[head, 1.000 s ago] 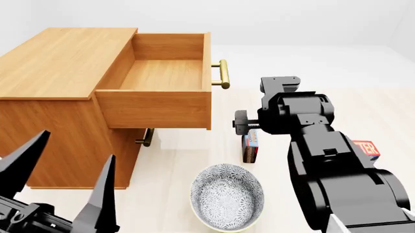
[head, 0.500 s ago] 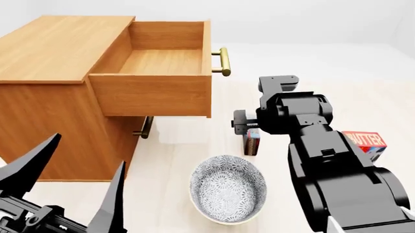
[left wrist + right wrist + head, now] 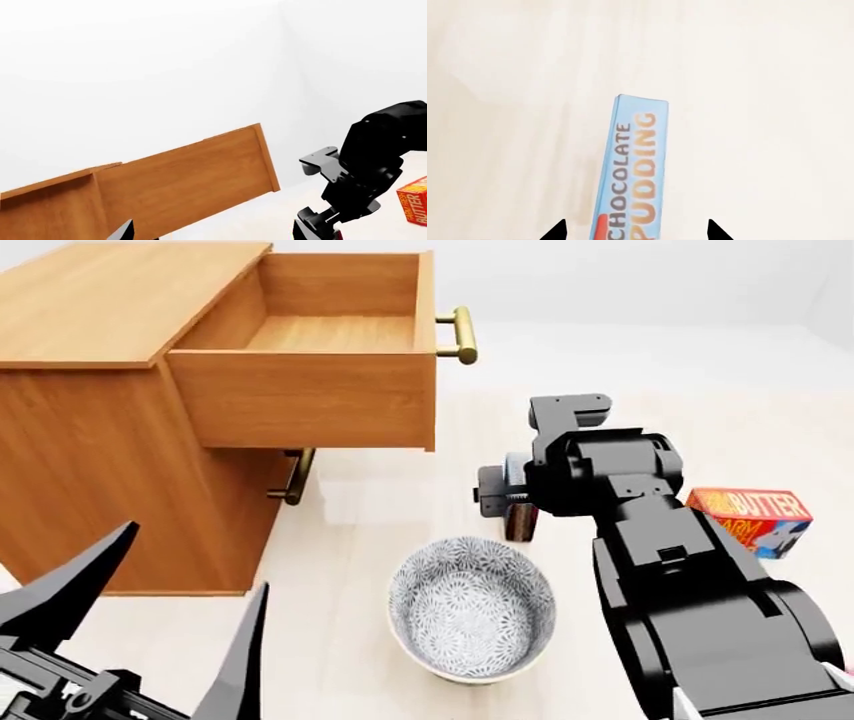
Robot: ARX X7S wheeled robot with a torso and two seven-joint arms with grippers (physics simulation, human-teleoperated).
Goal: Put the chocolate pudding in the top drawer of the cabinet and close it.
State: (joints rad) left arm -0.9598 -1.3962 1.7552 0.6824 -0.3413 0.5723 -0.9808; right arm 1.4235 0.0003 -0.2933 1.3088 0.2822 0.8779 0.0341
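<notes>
Pudding on the pale floor beneath the open right end effector; top drawer pulled out.

Head view: the cabinet (image 3: 94, 420) is seen at upper left with its top drawer (image 3: 314, 390) open; the pudding (image 3: 521, 522) is glimpsed at centre, mostly hidden by the right arm, above a patterned bowl (image 3: 470, 605). A butter box (image 3: 750, 518) lies at right. The left end effector (image 3: 147, 630) is spread open at lower left.
Left wrist view: the drawer's side is seen.
Right wrist view: the pudding sits between the parted tips of the right end effector (image 3: 635, 231), ungripped.
</notes>
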